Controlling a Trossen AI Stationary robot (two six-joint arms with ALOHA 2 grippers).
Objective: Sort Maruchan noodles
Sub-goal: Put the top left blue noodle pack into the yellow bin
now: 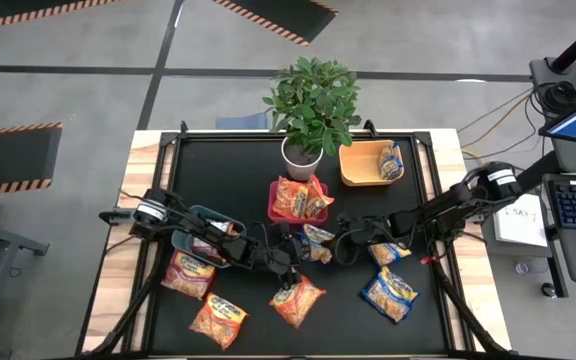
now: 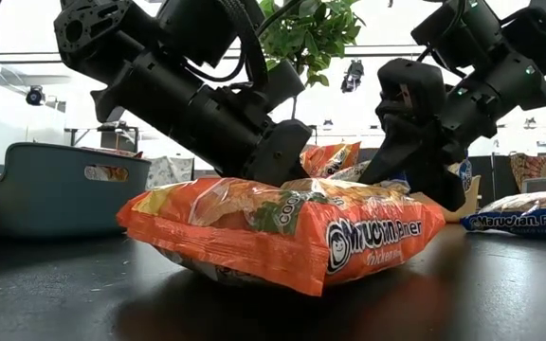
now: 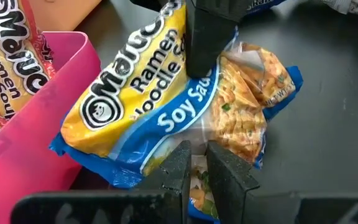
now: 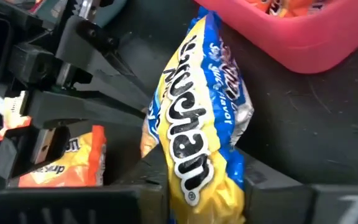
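The blue-and-yellow soy sauce packet (image 3: pixel 185 118) lies at the table's middle just beside the red bin (image 1: pixel 280 212), pinched at opposite ends by the left gripper (image 3: pixel 194 165) and the right gripper (image 4: pixel 204 186); it looks light, crinkly and slippery, its brittle noodle block best spared by gripping the sealed edge. The red bin holds orange packets (image 1: pixel 300 197), the orange bin (image 1: pixel 353 165) one blue packet, and the grey-blue bin (image 1: pixel 200 216) is mostly hidden
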